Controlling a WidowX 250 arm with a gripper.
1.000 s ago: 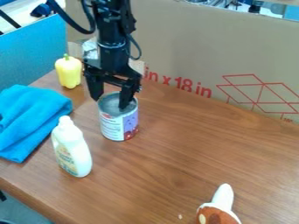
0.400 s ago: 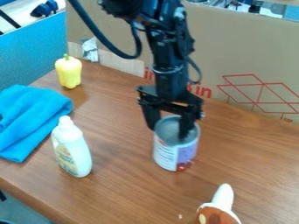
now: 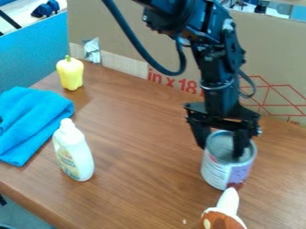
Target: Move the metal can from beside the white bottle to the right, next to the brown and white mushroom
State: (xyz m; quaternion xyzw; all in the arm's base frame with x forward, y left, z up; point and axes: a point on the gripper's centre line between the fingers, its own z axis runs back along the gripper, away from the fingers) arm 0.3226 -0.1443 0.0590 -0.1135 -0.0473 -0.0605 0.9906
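Note:
The black gripper [image 3: 222,150] hangs down over the right part of the table, open astride the wall of an open-topped can [image 3: 226,167]. One of its fingers is outside the can's left side, and the other reaches into the opening near the right. The can is upright, with a white and purple label; whether its base touches the table I cannot tell. Just in front of the can lies a brown and white object with a white tip [image 3: 228,201], cut off by the bottom edge of the view.
A white bottle [image 3: 73,152] stands at the left front, beside a blue cloth [image 3: 30,120]. Behind them stands a yellow pepper [image 3: 70,74]. A cardboard wall [image 3: 128,40] runs along the back of the wooden table [image 3: 131,179].
The gripper and the can have moved together to the right and toward the front, from near the pepper to just behind the brown and white object. The other things have not moved.

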